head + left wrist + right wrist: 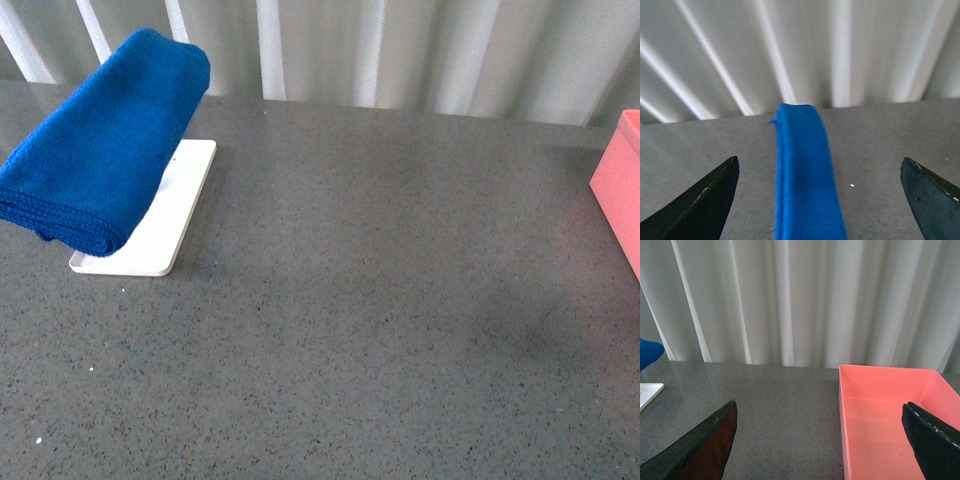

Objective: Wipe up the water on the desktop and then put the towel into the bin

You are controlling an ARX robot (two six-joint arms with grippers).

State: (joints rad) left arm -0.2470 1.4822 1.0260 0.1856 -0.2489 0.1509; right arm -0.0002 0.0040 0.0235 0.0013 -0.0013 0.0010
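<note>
Front view: the towel (105, 140) sits raised over a tray (175, 215) at the desk's (380, 300) 10 o'clock, with the bin (618, 190) at 3 o'clock.

Left wrist view: the left pincer (818, 162) gapes empty. The towel lies at its 12 o'clock, long axis running 6-to-12.

Right wrist view: the right pincer (819, 404) is open and empty, facing the bin. I judge the left arm nearer the towel.

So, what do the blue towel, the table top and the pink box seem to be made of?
The towel looks like soft microfibre cloth: it has a fuzzy matte pile and a stitched edge. The desktop looks like stone or a stone-like composite: it is dark grey with fine speckles and a faint sheen. The bin is probably plastic: its walls are smooth and evenly salmon-pink.
</note>
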